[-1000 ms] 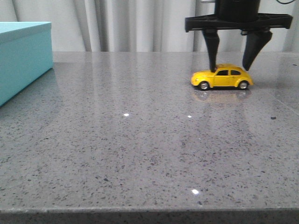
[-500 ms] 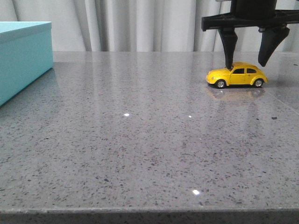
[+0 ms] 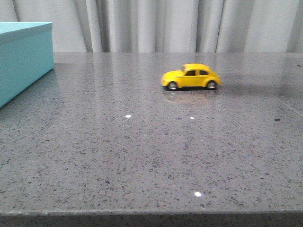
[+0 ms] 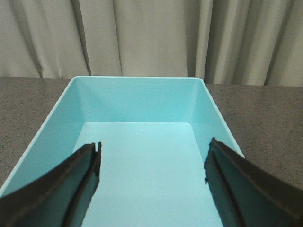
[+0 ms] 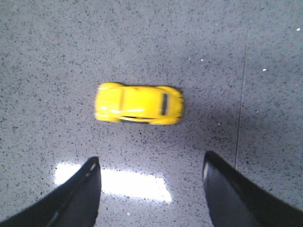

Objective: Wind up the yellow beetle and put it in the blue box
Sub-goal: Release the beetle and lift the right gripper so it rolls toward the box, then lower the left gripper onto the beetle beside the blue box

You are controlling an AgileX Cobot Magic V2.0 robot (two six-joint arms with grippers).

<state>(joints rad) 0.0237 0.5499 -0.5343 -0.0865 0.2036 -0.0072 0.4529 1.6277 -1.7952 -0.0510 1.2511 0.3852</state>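
The yellow beetle (image 3: 191, 76) stands on its wheels on the grey table, right of centre, nose pointing left. It also shows from above in the right wrist view (image 5: 138, 104), slightly blurred. My right gripper (image 5: 151, 165) is open and empty, above the table with the car lying beyond its fingertips; it is out of the front view. The blue box (image 3: 21, 54) sits at the far left. My left gripper (image 4: 154, 151) is open and empty, hovering over the box's open inside (image 4: 142, 142).
Grey speckled stone table (image 3: 142, 151) with its front edge near the bottom of the front view. White curtains (image 3: 156, 23) hang behind the table. A seam line runs across the table at the right (image 5: 242, 94).
The right gripper, which stood around the beetle, has lifted out of the front view. The beetle has rolled left across the table by itself.
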